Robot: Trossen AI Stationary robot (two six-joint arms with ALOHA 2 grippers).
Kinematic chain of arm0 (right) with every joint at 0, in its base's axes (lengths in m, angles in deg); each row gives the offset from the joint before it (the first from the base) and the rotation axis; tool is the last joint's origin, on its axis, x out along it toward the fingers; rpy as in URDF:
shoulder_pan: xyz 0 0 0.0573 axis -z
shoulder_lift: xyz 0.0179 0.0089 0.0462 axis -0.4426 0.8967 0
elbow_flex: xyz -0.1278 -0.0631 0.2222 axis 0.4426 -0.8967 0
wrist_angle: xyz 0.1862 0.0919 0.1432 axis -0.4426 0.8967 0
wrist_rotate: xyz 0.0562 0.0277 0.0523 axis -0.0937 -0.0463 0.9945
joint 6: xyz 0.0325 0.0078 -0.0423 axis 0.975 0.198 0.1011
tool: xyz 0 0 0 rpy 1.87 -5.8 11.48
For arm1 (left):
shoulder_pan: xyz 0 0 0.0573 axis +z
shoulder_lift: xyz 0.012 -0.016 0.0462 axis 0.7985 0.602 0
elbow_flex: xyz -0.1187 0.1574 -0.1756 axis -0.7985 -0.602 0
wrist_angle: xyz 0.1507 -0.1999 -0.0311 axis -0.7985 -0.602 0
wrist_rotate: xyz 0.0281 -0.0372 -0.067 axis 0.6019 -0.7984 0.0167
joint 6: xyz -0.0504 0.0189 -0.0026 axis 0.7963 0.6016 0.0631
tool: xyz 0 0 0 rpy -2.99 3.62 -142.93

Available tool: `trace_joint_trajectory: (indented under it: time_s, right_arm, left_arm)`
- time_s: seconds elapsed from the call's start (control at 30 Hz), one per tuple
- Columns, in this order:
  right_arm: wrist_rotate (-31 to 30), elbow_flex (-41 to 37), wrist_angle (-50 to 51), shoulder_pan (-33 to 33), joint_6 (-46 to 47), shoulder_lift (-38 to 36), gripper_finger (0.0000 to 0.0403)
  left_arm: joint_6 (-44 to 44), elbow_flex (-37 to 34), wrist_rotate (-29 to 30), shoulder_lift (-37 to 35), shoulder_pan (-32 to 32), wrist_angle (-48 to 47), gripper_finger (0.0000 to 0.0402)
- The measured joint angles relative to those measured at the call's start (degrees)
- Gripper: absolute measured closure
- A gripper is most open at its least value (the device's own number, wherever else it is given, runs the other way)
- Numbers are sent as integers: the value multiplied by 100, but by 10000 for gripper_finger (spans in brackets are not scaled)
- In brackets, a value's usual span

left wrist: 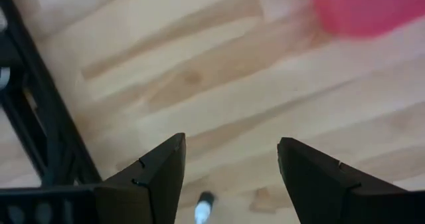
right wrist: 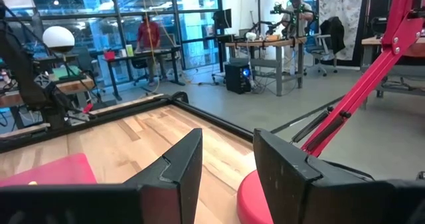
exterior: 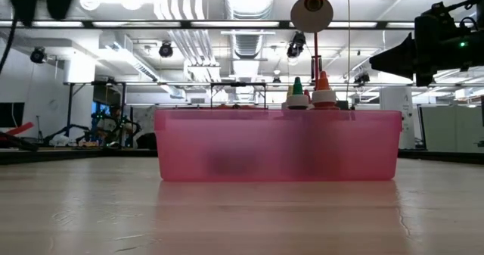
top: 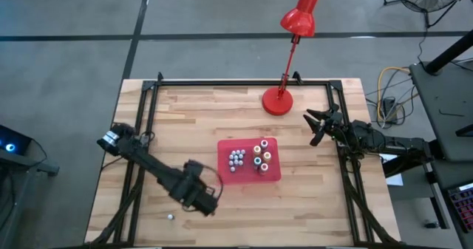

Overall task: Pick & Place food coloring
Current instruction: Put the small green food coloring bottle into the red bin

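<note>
Left of red tray [top: 249,176], toward table's front edge: left gripper [top: 209,199] hovers low, fingers partly open, nothing between. One small pale bottle [top: 170,217] lies on wood left of gripper, apart from tray. Other food coloring bottles [top: 250,157] stand inside tray. Right of tray, beside lamp base [top: 278,101]: right gripper [top: 313,126] waits, fingers parted, empty.

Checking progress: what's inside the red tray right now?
The red tray holds a cluster of small pale bottles and a few larger coloured bottles. One bottle lies outside on the table. The tray floor under them is covered.
</note>
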Motion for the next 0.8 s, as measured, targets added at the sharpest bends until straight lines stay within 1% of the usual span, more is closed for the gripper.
trace_joint_trajectory:
  time_s: [0.23, 0.43, 0.57, 0.7, 0.8]
  right_arm:
    - [0, 0, 0, 0, 1, 0, 275]
    - [0, 0, -1, 1, 0, 2, 275]
    - [0, 0, -1, 0, 1, 2, 275]
    - [1, 0, -1, 0, 1, 2, 275]
    - [2, 0, -1, 1, 2, 2, 275]
  left_arm:
    - [759, -221, -367, -9, -662, 168, 191]
    - [1369, -266, -443, -9, -1138, 225, 191]
    - [1740, -463, -746, -9, -1426, 247, 191]
    - [2136, -764, -1077, -4, -1706, 675, 191]
    - [2423, -1031, -1136, -4, -1824, 1052, 191]
